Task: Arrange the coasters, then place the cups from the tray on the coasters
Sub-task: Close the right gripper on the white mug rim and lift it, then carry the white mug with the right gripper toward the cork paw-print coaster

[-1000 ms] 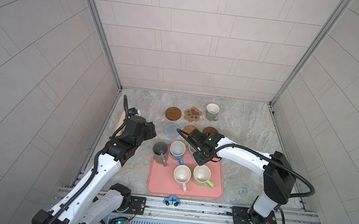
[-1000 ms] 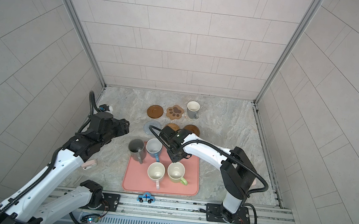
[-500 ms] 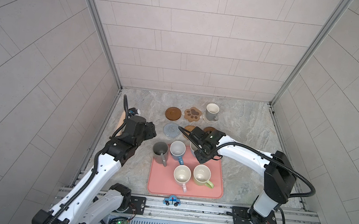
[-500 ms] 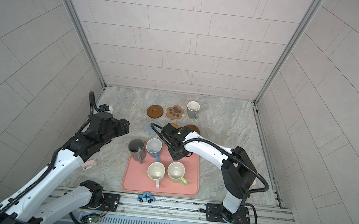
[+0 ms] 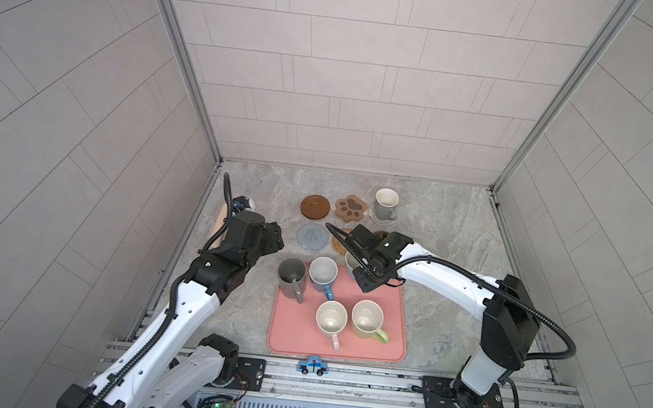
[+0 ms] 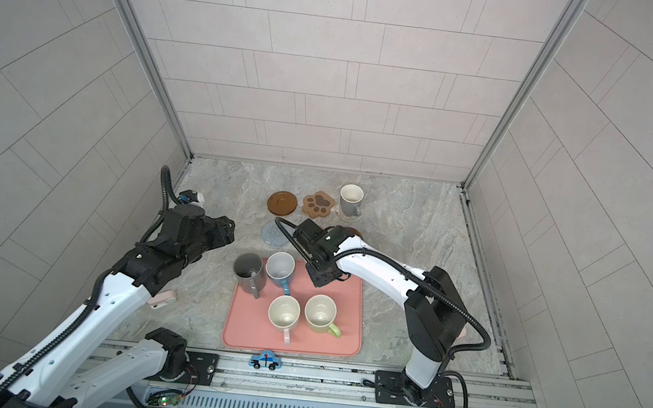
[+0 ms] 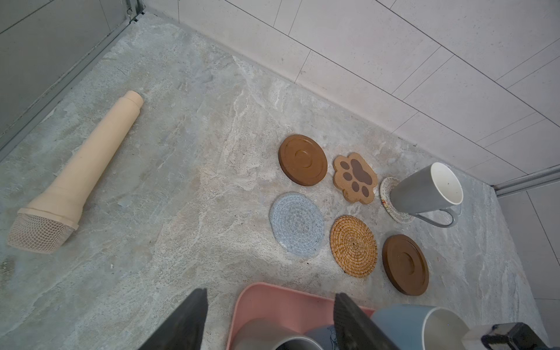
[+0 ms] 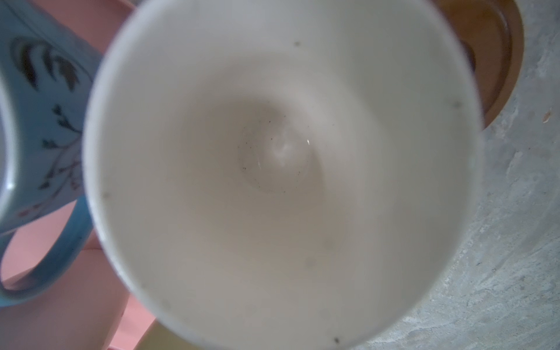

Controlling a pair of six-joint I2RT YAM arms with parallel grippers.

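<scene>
One blue mug [image 8: 281, 157] hangs in your clamped right gripper [image 5: 363, 277] over the far edge of the tray [image 5: 289, 334]. Carry it level onto the nearer dark brown disc [image 7: 405, 264]. Your left gripper [image 7: 269, 324] stands open.

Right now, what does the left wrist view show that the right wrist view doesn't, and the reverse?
Only the left wrist view: a beige toy microphone, one dark brown disc, the paw-print coaster, grey-blue woven coaster, rattan coaster, the grey mug on the cream woven coaster, a dark grey mug, and the open left gripper. Only the right wrist view: the inside bottom of a white-lined mug, filling most of the frame. Both: the pink tray, the other dark brown disc, the patterned blue mug, the marble table.
</scene>
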